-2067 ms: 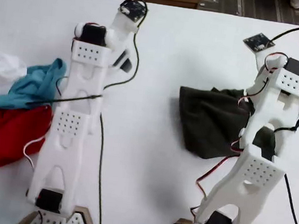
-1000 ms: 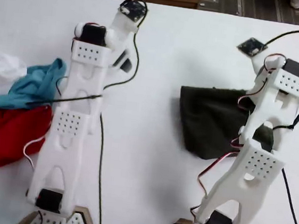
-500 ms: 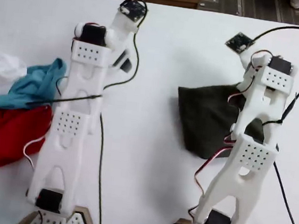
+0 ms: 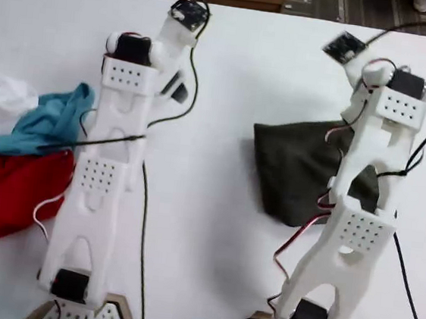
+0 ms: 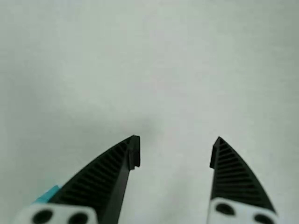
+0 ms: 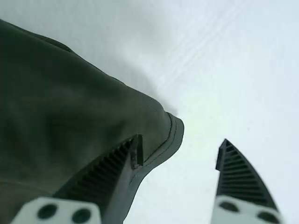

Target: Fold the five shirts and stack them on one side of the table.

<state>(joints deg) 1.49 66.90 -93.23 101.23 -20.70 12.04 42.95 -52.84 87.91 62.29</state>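
While your right gripper [image 6: 180, 143] hangs spread over a corner of the dark shirt [image 6: 70, 93], your left gripper [image 5: 175, 140] gapes too, well apart from that shirt.

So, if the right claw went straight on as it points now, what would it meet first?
Probably the dark shirt, whose corner lies just ahead of the open right claw; beyond is white table. Depth is unclear.

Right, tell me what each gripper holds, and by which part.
Nothing. The left gripper is open over the table; the right gripper is open at a corner of the dark shirt.
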